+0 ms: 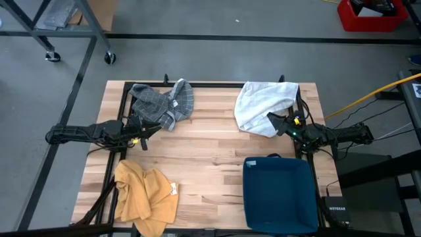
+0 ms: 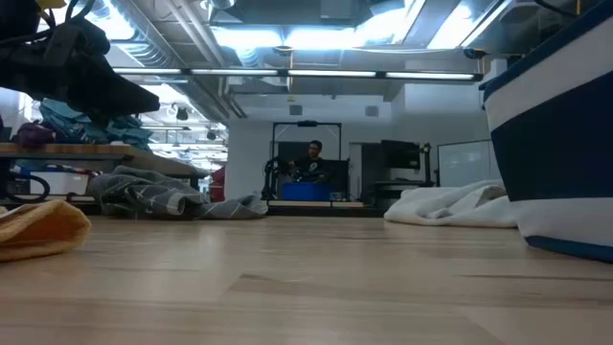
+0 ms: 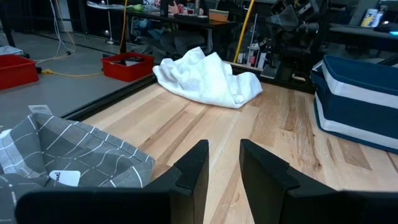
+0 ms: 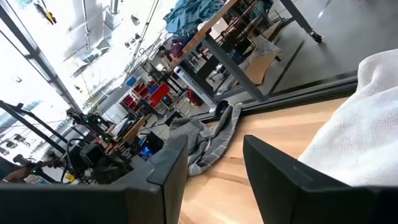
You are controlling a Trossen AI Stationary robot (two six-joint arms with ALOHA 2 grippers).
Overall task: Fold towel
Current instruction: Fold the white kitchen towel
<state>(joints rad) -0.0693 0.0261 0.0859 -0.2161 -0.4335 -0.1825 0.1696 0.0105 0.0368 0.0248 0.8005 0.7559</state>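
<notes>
High view: wooden table fills centre; grey checked towel crumpled at upper left of tabletop; white towel bunched at upper right; yellow towel heaped at lower left; blue bin at lower right; left gripper sits at left edge just below grey towel, fingers parted w/ nothing between; right gripper at right edge, tips at lower edge of white towel, also parted and empty.

Low view: yellow towel at far left, grey towel left of centre, white towel right of centre, bin wall at right edge; a person sits in the room far behind, centre frame.

Left wrist view: fingers at bottom centre apart, bare wood showing between; grey towel at lower left, white towel at upper centre, bin at right.

Right wrist view: fingers spread, gripping nothing; white towel at right edge, grey towel mid-frame.
</notes>
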